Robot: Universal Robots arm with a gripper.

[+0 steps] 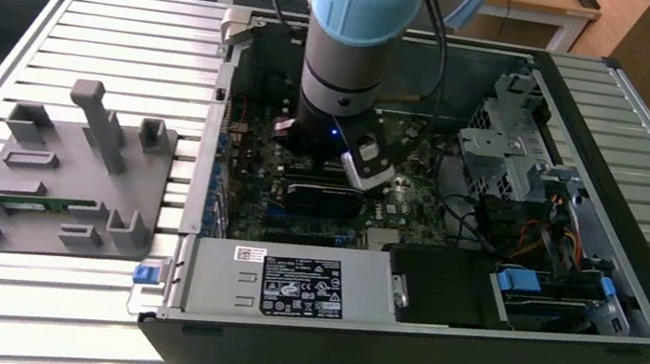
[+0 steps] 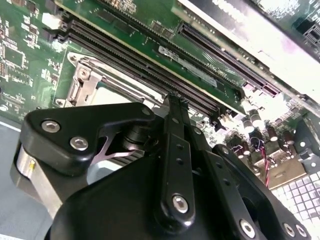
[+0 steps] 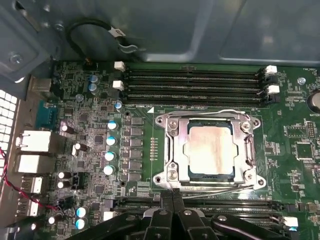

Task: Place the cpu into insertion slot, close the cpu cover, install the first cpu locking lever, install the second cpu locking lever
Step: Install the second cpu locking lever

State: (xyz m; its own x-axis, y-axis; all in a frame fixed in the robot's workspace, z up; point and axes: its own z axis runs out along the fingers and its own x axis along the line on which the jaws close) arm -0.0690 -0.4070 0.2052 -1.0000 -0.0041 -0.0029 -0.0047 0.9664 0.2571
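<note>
The cpu lies flat in the insertion slot, its dull silver top showing through the cut-out of the cpu cover, which lies closed over it. A thin wire locking lever runs along one side of the socket. A second lever runs along the opposite side, nearest my fingers. My gripper is shut with nothing between its fingers, and its tips sit right at that second lever's edge of the socket. In the second wrist view the gripper hangs just above the cover. The exterior view has the gripper deep inside the open case.
Long black memory slots run on both sides of the socket. Capacitors and rear ports stand close by. The power supply, drive cage and cables crowd the case. A grey fixture lies at the exterior view's left.
</note>
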